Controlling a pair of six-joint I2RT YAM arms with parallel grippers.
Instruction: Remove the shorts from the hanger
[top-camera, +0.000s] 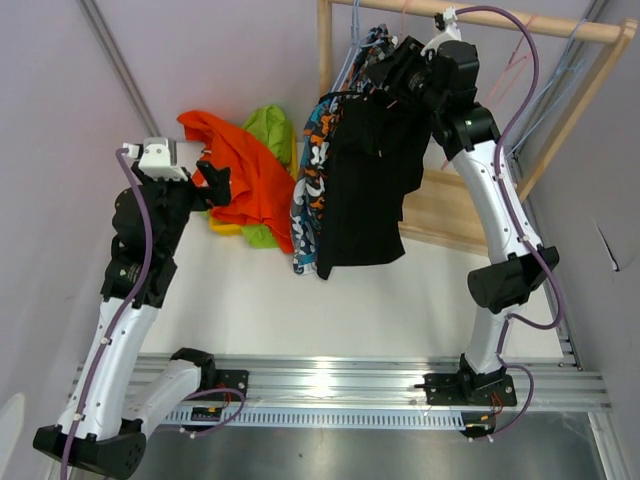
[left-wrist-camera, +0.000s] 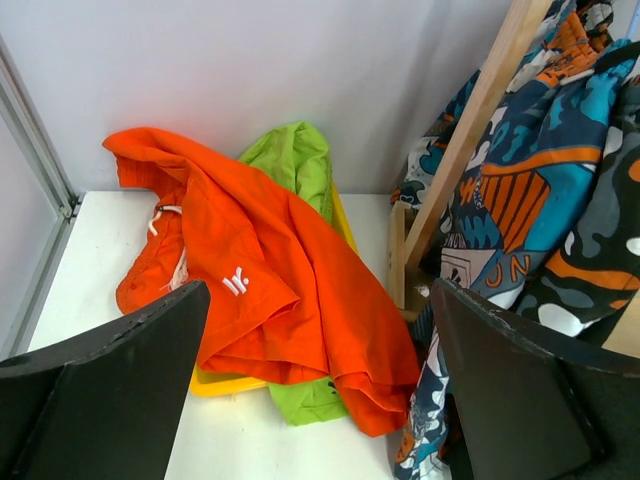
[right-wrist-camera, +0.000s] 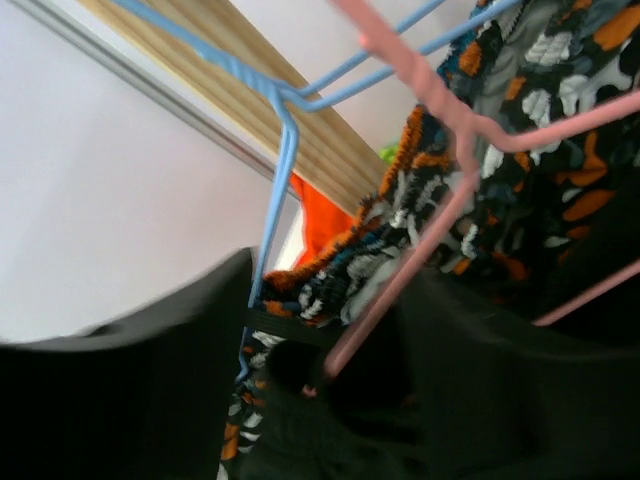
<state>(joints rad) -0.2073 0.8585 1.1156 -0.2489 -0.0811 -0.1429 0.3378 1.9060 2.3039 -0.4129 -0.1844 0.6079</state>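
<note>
My left gripper's (left-wrist-camera: 320, 300) two dark fingers fill the lower corners of the left wrist view. The jaws are spread wide with nothing between them. In the top view the left gripper (top-camera: 212, 185) hangs at about 10 o'clock on the table (top-camera: 400, 310), just beside the loose heap.

That heap holds the orange-red shorts (left-wrist-camera: 280, 290), lying crumpled over the lime green shorts (left-wrist-camera: 295, 160). A yellow item (left-wrist-camera: 215, 385) shows beneath them, and I cannot identify it. Both pairs lie flat on the table, off any hanger, so I judge them done.

The remaining work is at 1 o'clock. The black shorts (top-camera: 365, 180) hang full length from the wooden rack (top-camera: 470, 210), with the patterned shorts (top-camera: 312, 190) pressed against their 9 o'clock side. I cannot separate the patterned fabric into individual pairs.

My right gripper (top-camera: 390, 68) is raised to the top rail (top-camera: 530, 25), because the hanger hooks and waistbands sit there. In the right wrist view, a pink hanger (right-wrist-camera: 440, 215) wire runs down into the gap between the right gripper's fingers (right-wrist-camera: 130, 400), over black cloth. A blue hanger (right-wrist-camera: 280, 170) stands at 11 o'clock of it. The view is blurred, so I cannot tell whether these jaws are pinching the wire or cloth, or merely standing around them.

Procedure note: wire and fabric are tangled here. Pulling cloth alone may drag the hanger off the rail.
</note>
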